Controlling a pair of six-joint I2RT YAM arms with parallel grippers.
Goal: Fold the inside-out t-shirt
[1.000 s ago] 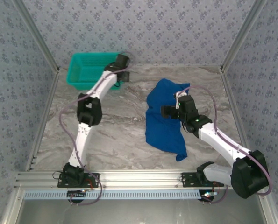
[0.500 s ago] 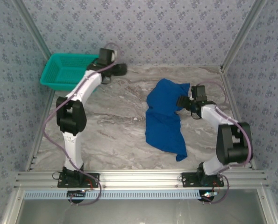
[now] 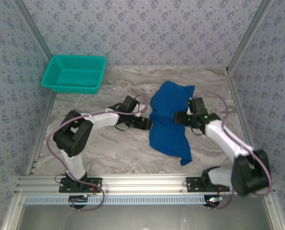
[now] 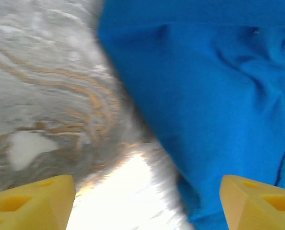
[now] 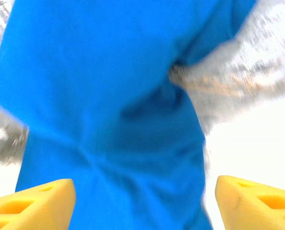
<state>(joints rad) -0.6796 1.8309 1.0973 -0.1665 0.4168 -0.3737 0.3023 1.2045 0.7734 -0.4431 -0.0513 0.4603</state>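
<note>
T-shirt: the royal-blue t-shirt lies crumpled in a long heap on the marble table, right of centre and well apart from the teal basket.
Left gripper: jaws wide and empty, low at the shirt's left edge.
Right gripper: jaws wide and empty, over the shirt's right side.
Step in hand: probably taking hold of opposite edges to spread the shirt flat.
Doing it well: each gripper should pinch one layer at a hem, then both should draw apart evenly.
</note>
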